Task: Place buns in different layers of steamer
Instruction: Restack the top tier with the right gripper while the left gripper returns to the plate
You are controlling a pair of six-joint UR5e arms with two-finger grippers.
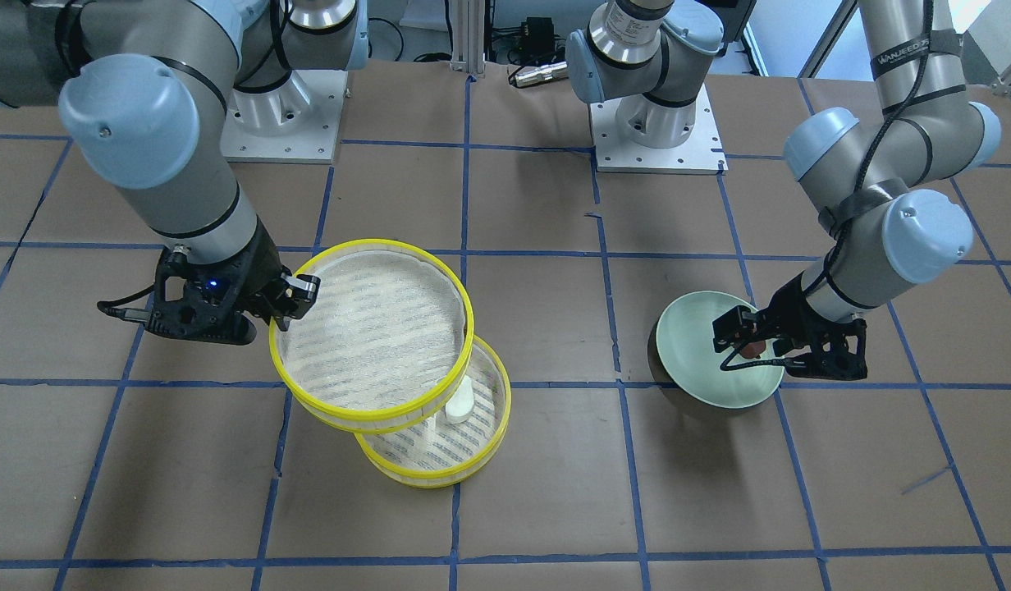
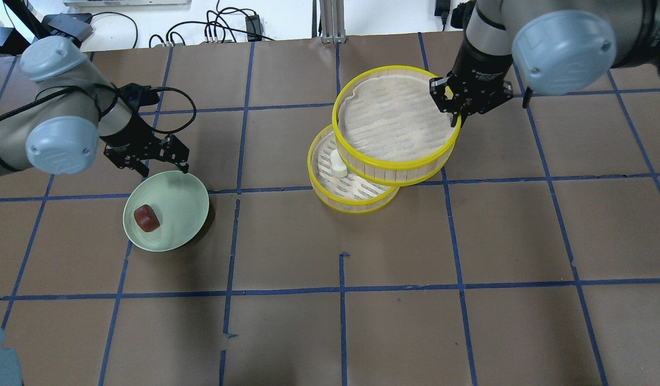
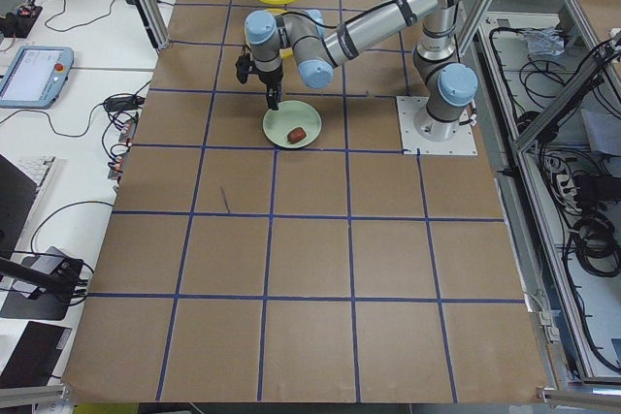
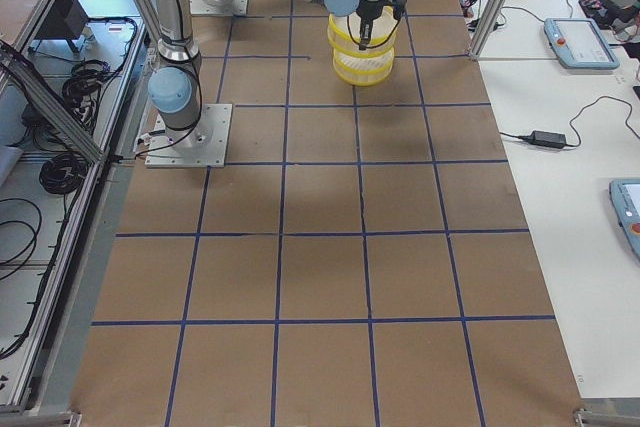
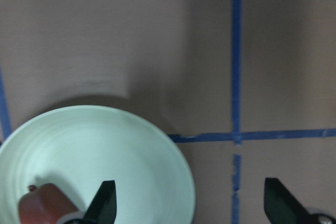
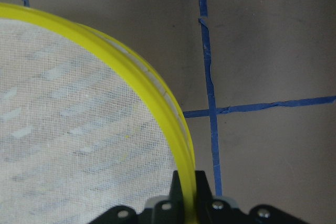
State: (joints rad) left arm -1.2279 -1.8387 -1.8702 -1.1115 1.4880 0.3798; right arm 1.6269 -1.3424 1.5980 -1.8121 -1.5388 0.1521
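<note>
The reddish-brown bun (image 2: 147,218) lies on the pale green plate (image 2: 185,209); it also shows in the left wrist view (image 5: 39,207). My left gripper (image 2: 165,167) is open and empty above the plate's far rim, beside the bun. The white bun (image 2: 338,163) lies in the lower steamer tray (image 2: 357,201). My right gripper (image 2: 454,110) is shut on the yellow rim of the upper steamer tray (image 2: 394,120) and holds it offset over the lower tray, partly covering it. In the right wrist view the fingers (image 6: 200,184) clamp the rim (image 6: 157,90). The upper tray is empty.
The table is brown, with a grid of blue tape (image 2: 340,292). The two arm bases (image 1: 657,131) stand at the table's robot side. Cables and a mast lie beyond the far edge in the overhead view.
</note>
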